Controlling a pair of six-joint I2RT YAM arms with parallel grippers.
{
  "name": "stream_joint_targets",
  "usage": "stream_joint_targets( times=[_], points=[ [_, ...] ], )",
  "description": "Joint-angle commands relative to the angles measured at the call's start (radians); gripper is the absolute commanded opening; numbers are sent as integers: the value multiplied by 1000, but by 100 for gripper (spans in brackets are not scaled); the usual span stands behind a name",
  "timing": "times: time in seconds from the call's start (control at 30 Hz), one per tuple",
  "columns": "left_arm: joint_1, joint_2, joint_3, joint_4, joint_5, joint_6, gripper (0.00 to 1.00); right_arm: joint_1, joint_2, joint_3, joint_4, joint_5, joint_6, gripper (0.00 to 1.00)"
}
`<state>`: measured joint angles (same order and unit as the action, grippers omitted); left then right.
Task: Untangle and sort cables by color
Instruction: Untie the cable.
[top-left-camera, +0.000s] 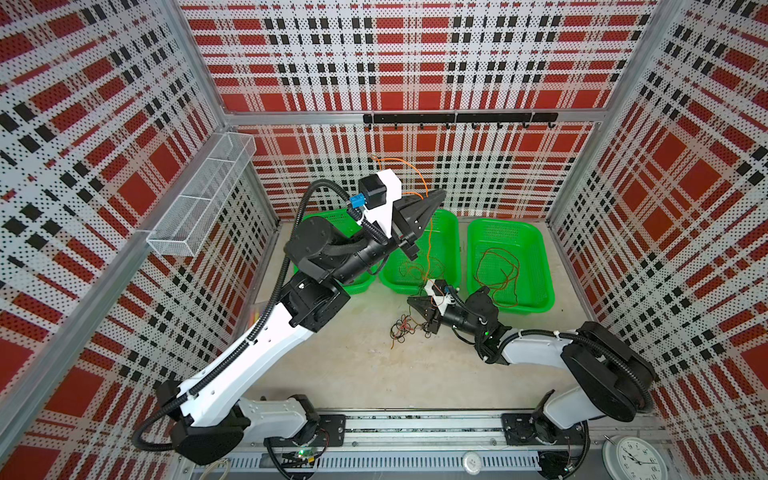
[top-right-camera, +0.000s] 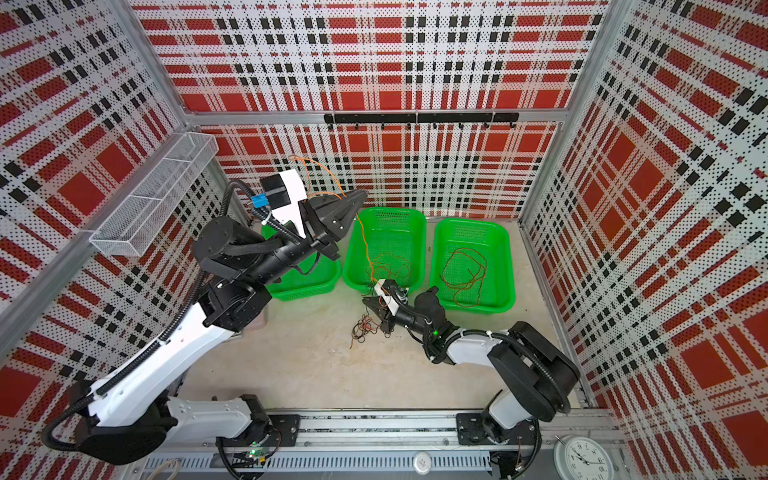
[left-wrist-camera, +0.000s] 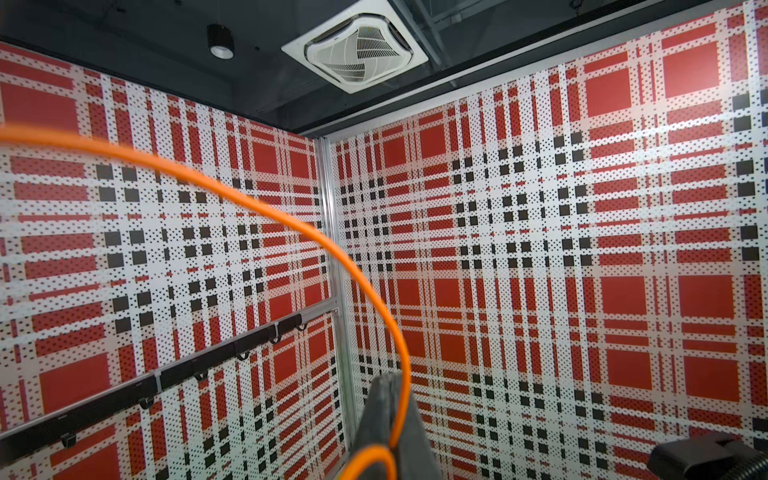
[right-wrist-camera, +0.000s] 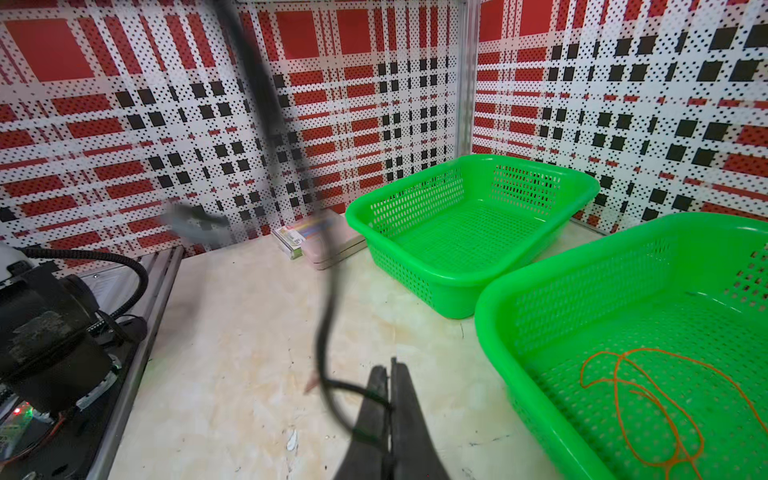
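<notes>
The left arm is raised above the baskets. The left gripper (top-left-camera: 438, 195) (left-wrist-camera: 388, 380) is pinched tight on an orange cable (top-left-camera: 430, 232) (left-wrist-camera: 291, 216). From the tips the cable hangs down into the middle basket (top-left-camera: 455, 232), and another stretch arcs up above the gripper.

The right arm is low, by the near end of the middle basket. The right gripper (top-left-camera: 411, 301) (right-wrist-camera: 390, 372) has its jaws pressed together on a black cable (right-wrist-camera: 326, 332), which is blurred in the right wrist view and rises from the tips past the camera. Just beside that gripper a small tangle (top-left-camera: 401, 328) (top-right-camera: 363, 328) of black and reddish strands lies on the table (top-left-camera: 353, 374).

Three green baskets stand in a row at the far wall. Orange loops (right-wrist-camera: 644, 395) lie on the floor of the middle basket. Brown cables (top-left-camera: 498, 270) (top-right-camera: 463, 274) are coiled loosely in the right basket (top-left-camera: 544, 266). The left basket (top-left-camera: 328, 216) (right-wrist-camera: 469, 286) is mostly hidden under the left arm in both top views.

A pale box (right-wrist-camera: 324, 245) lies against the wall beside the left basket. It has a coloured label on its end, and the print is too small to read. A round white clock (top-left-camera: 634, 459) sits at the near right corner. Black numerals ring its dial but are too small to read with certainty.
</notes>
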<state>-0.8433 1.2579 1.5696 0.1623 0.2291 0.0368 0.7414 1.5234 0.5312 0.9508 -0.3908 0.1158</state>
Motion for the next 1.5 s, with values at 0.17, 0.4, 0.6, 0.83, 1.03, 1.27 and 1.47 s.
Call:
stream_joint_targets(
  times=[0.17,0.4,0.6,0.83,1.03,1.27,1.47],
  points=[
    [24,16,82,-17,-66,61,0,0,3,-88,-8,171,68,0],
    [90,15,98,12,-88,54,0,0,72,-111,-179,290,141,0],
    [133,12,112,37,-99,43,0,1,84,-132,-248,425,203,0],
    [157,21,136,26,-92,41,0,0,48,-123,-390,522,203,0],
    [188,17,130,44,-100,39,0,-22,20,-137,-487,593,248,0],
    [230,19,156,25,-85,31,0,-25,16,-159,-516,632,273,0],
    [286,12,173,22,-77,21,0,-27,23,-164,-544,664,294,0]
  ],
)
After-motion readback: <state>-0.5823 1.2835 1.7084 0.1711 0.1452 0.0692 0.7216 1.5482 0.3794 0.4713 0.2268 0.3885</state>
